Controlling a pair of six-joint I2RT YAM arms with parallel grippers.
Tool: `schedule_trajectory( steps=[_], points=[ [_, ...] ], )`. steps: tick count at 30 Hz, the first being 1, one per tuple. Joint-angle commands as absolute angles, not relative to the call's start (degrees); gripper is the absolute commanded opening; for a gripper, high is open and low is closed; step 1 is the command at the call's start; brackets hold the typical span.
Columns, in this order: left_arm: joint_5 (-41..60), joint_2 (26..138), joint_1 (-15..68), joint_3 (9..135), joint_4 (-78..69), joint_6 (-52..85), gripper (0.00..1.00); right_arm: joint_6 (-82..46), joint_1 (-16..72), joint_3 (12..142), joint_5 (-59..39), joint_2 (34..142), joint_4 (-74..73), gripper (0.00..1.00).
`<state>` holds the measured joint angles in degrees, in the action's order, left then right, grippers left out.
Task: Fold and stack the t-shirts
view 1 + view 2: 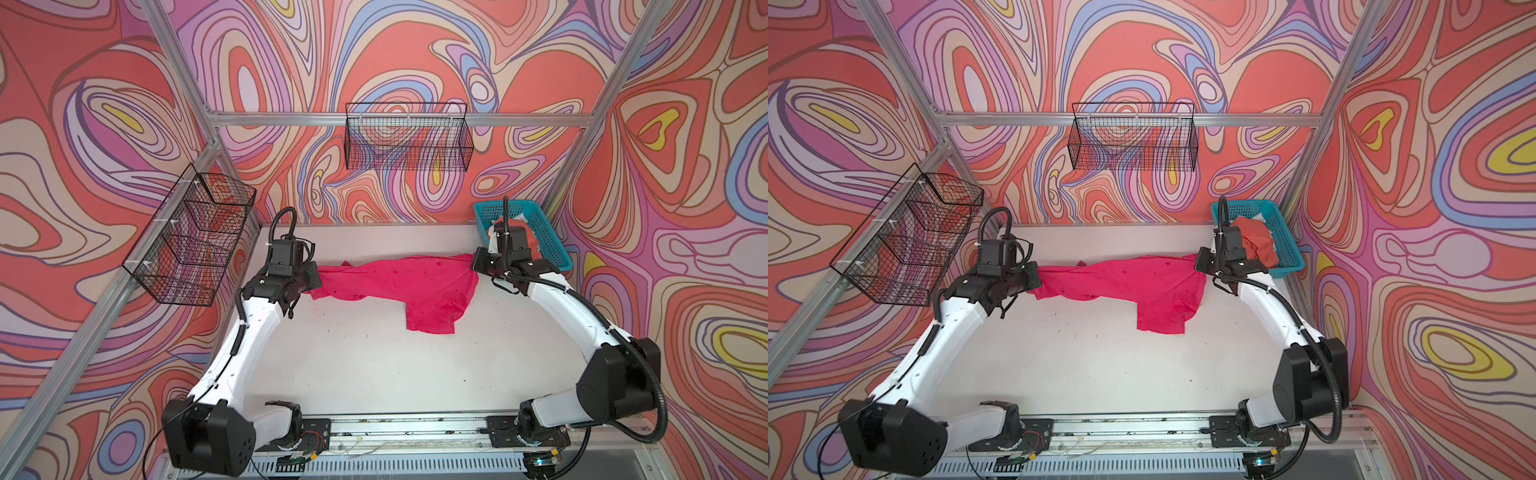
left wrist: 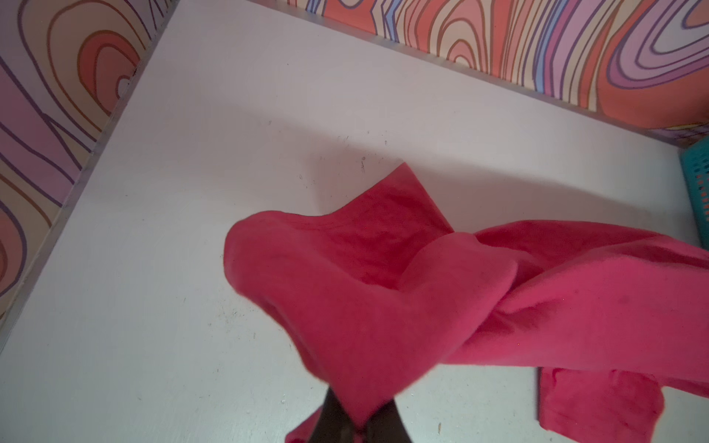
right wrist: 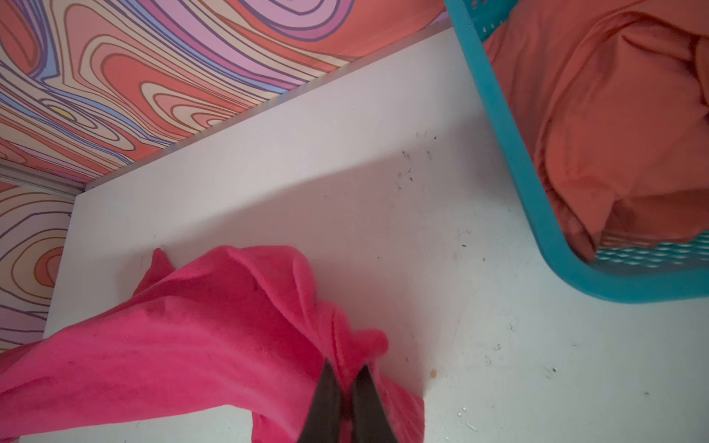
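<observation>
Closest to your wrist lenses, the dark left gripper (image 2: 356,422) and right gripper (image 3: 346,383) were each pinched tight on a soft, fuzzy fold of the magenta-pink t-shirt (image 1: 399,286); you held it slung between them over the far half of the scuffed white table (image 1: 374,374), one flap hanging down to the tabletop; the crumpled orange-coral t-shirt (image 1: 1258,245) sat in the teal lattice basket (image 1: 1285,237) at the far right corner.
</observation>
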<state>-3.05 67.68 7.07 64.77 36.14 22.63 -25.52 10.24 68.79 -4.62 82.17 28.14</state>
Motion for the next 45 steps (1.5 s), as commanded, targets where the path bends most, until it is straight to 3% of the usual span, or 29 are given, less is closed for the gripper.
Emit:
schedule_trajectory(
  steps=[1, 4, 8, 13, 19, 22, 24, 26, 35, 42, 44, 45],
  points=[
    [-4.4, 64.3, 6.6, 61.1, 42.3, 25.1, 0.00, -26.4, 10.2, 65.4, -6.2, 76.5, 34.0, 0.00],
    [-4.5, 62.8, 6.6, 56.4, 43.2, 27.0, 0.00, -27.7, 10.2, 58.2, -9.9, 73.5, 37.2, 0.00],
    [-3.0, 63.5, 6.6, 53.6, 40.2, 28.7, 0.00, -28.8, 10.2, 52.4, -7.3, 71.2, 36.1, 0.00],
    [-5.0, 69.1, 6.6, 60.5, 38.0, 25.3, 0.00, -26.4, 10.2, 61.4, -2.7, 77.7, 32.8, 0.00],
    [-5.3, 77.7, 6.6, 67.2, 34.9, 22.1, 0.00, -22.8, 9.7, 75.9, -3.6, 97.4, 25.9, 0.00],
    [-3.3, 80.0, 6.6, 67.3, 34.9, 22.8, 0.00, -21.5, 9.7, 82.0, -4.2, 104.9, 28.1, 0.49],
    [-2.5, 80.7, 6.6, 66.2, 34.9, 23.3, 0.00, -22.2, 9.9, 80.7, -4.4, 104.1, 27.0, 0.63],
    [-2.1, 80.7, 6.6, 64.8, 34.5, 23.6, 0.00, -23.2, 10.6, 77.1, -4.6, 101.3, 26.0, 0.66],
    [-2.9, 81.6, 6.6, 64.9, 33.7, 24.1, 0.00, -31.2, 19.6, 51.9, -5.2, 85.1, 25.2, 0.63],
    [-2.3, 82.4, 6.6, 65.3, 33.8, 24.1, 0.00, -36.9, 25.0, 43.6, -8.0, 87.8, 16.8, 0.56],
    [-2.2, 82.0, 6.6, 65.0, 33.8, 24.3, 0.00, -37.5, 26.0, 42.9, -8.3, 89.6, 15.5, 0.50],
    [-2.2, 81.8, 6.6, 64.7, 33.7, 24.5, 0.00, -37.5, 26.4, 42.6, -8.1, 90.6, 15.0, 0.43]
  ],
)
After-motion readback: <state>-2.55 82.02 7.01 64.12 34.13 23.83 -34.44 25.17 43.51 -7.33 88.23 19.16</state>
